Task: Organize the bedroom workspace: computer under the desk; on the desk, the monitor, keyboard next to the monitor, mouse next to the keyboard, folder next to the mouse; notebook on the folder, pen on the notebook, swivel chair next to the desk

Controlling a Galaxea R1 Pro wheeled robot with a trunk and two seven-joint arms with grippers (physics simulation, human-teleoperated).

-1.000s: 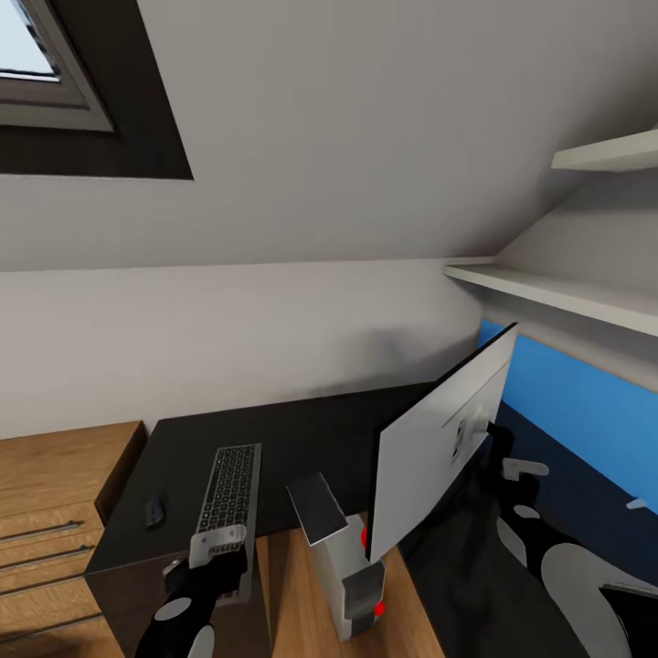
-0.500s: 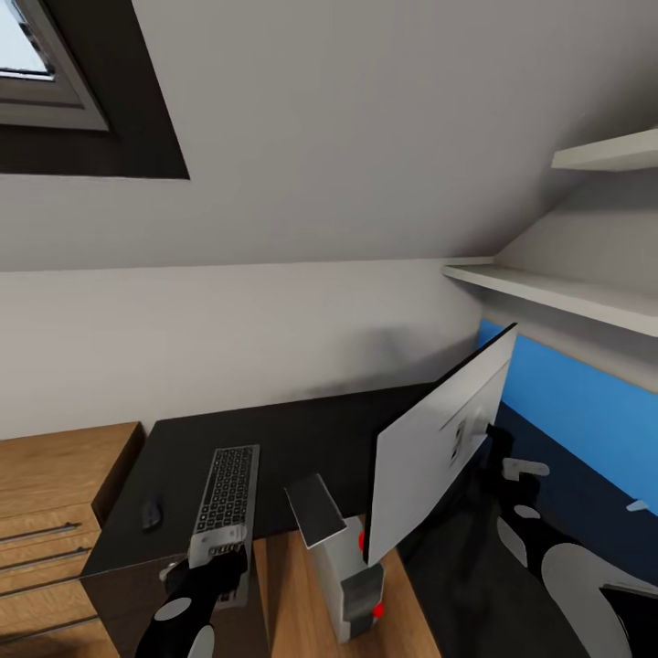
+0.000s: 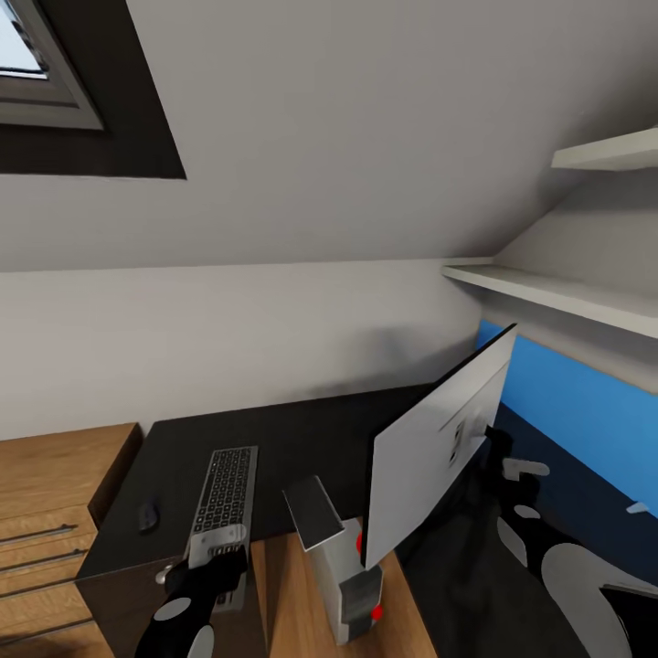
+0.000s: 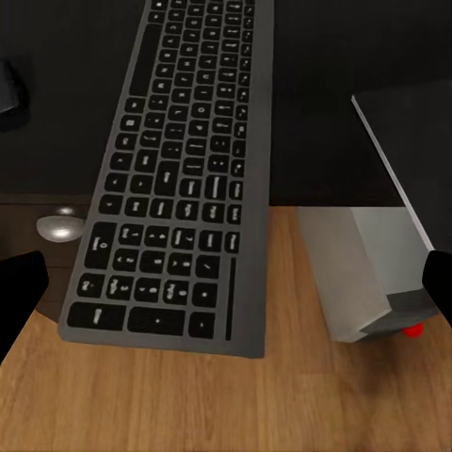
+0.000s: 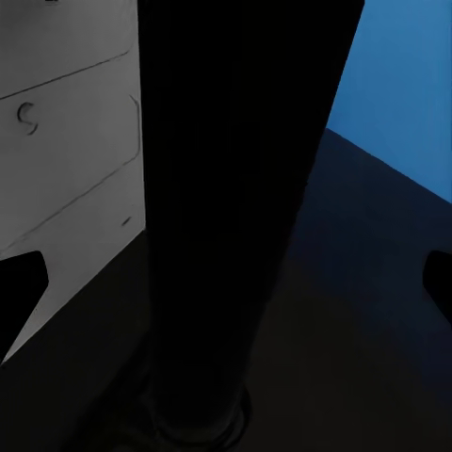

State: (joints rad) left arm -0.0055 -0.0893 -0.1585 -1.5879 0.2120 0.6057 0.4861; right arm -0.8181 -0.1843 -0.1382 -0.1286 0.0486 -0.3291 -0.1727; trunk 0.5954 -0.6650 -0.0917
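Keyboard [image 4: 179, 169]: thin, stiff, light slab with a smooth silver edge. It lies on the table [image 3: 302, 439], its near end overhanging the table edge. Your left end effector [image 3: 217, 565] sits at that end; whether it grips, you cannot tell. Take it across the short end.

Monitor [image 3: 439, 439]: top-heavy and fragile, so hold its stand. Right end effector [image 5: 226, 268] is spread wide.

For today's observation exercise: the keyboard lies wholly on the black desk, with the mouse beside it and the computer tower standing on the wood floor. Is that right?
Not quite. The keyboard is not wholly on the desk: its near end juts past the desk's edge over the wood floor, as the left wrist view shows. The mouse does lie beside it, and the computer tower stands on the floor.
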